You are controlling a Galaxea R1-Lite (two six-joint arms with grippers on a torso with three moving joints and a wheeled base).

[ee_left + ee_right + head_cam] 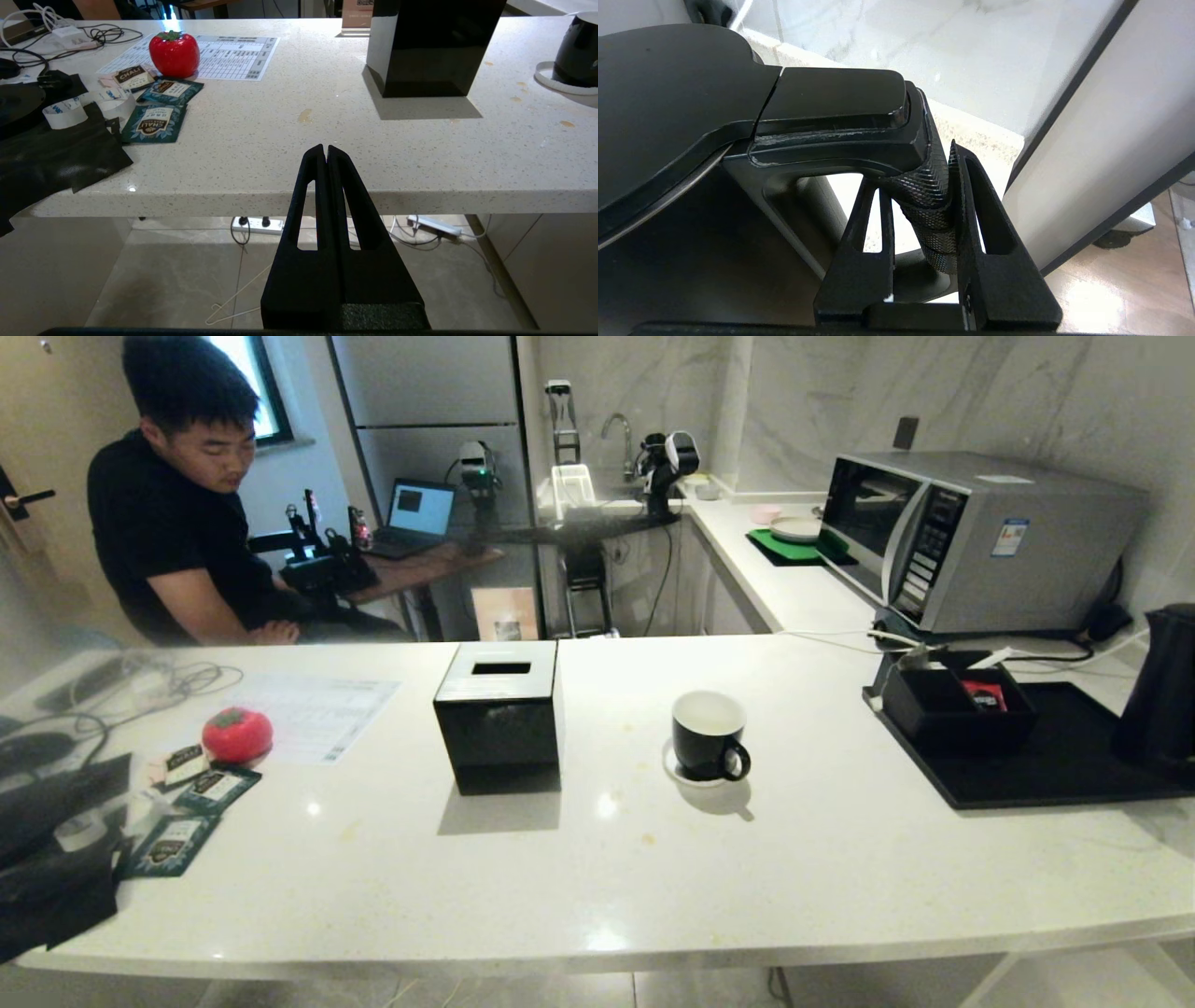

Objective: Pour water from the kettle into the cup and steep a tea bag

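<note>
Right gripper (924, 219) is clamping the textured handle of the kettle (1162, 686), which is held up at the far right over the black tray (1046, 775). Cup (709, 733) is sitting on its saucer mid-counter, right of the tissue box (499, 714). Left gripper (325, 154) is hanging pressed together off the counter's near edge.

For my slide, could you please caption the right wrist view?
Right gripper clamped on the textured handle of the black kettle, white counter beyond.
</note>
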